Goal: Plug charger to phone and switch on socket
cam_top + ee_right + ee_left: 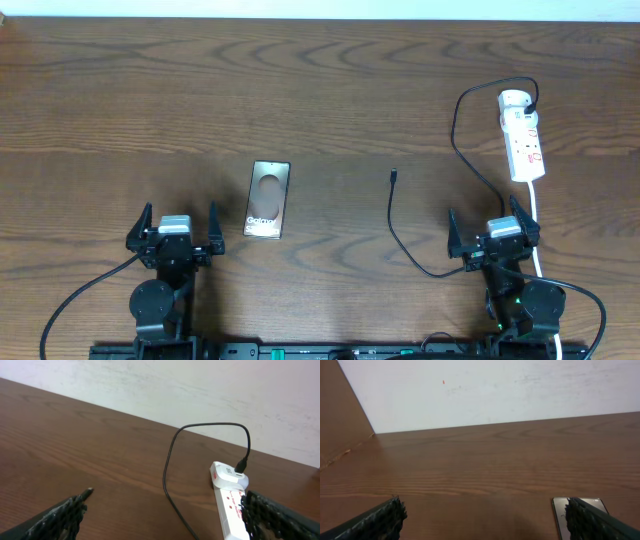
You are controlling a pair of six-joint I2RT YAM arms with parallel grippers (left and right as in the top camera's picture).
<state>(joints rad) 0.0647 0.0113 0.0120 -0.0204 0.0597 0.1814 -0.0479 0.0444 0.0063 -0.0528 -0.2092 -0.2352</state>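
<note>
The phone lies flat on the table, just right of and ahead of my left gripper, which is open and empty; the phone's corner shows by the right finger in the left wrist view. The black charger cable runs from the white socket strip in a loop; its free plug tip lies on the table between phone and strip. My right gripper is open and empty, below the strip. In the right wrist view the strip, cable and plug tip show.
The strip's white cord runs down past my right gripper. A brown panel stands at the table's left. A pale wall is behind the far edge.
</note>
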